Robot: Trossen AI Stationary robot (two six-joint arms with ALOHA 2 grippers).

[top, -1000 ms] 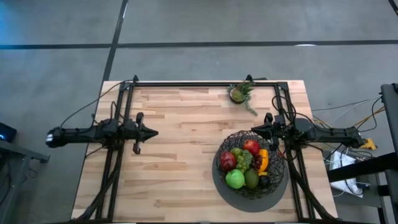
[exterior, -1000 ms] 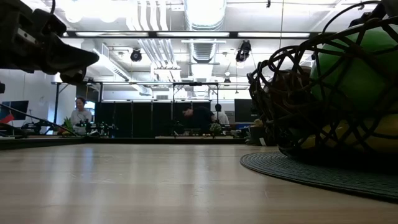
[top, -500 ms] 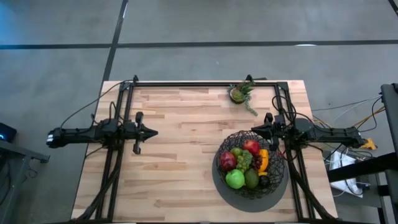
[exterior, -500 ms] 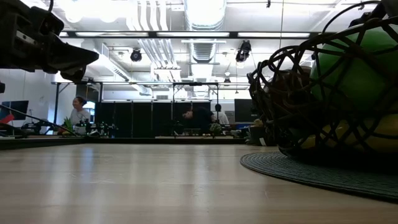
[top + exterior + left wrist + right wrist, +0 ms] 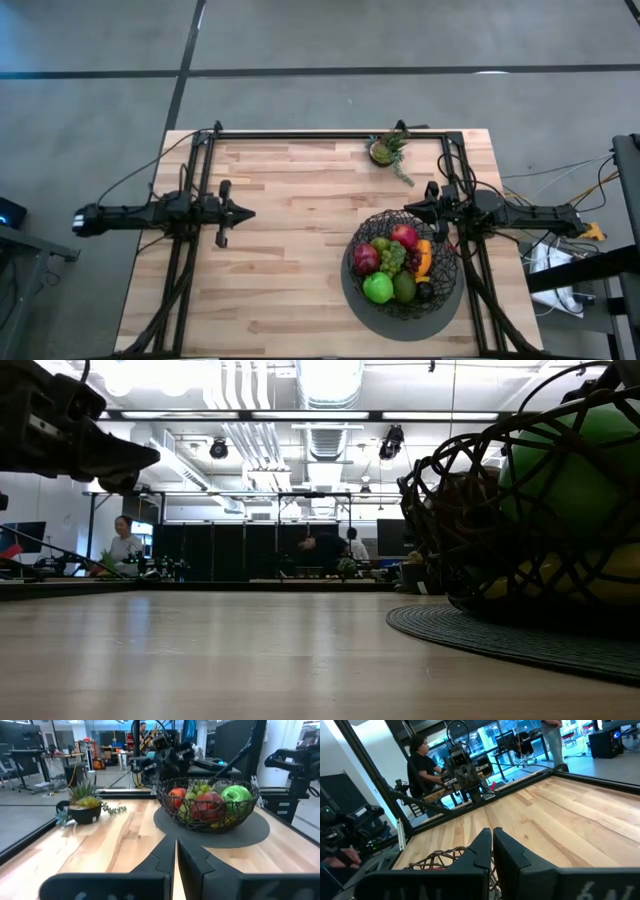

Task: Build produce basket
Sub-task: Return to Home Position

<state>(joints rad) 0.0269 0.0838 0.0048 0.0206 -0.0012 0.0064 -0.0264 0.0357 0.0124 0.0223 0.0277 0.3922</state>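
The dark woven wire basket [image 5: 404, 265] stands on a flat grey disc [image 5: 352, 297] near the table's right near corner. It holds the produce: red apples [image 5: 404, 237], a green apple [image 5: 377, 289], grapes [image 5: 391, 256], an orange piece [image 5: 424, 258] and darker fruit. In the left wrist view the basket [image 5: 207, 805] shows the same fruit. My left gripper [image 5: 250, 213] hovers shut over the table's left half, far from the basket. My right gripper [image 5: 407, 209] hovers shut just beyond the basket's far rim, touching nothing.
A small potted green plant [image 5: 385, 150] stands near the far edge, right of centre. Dark frame rails [image 5: 330, 135] run along the far edge and down both sides. Bare wood lies between the arms. People stand in the room beyond the table [image 5: 125, 545].
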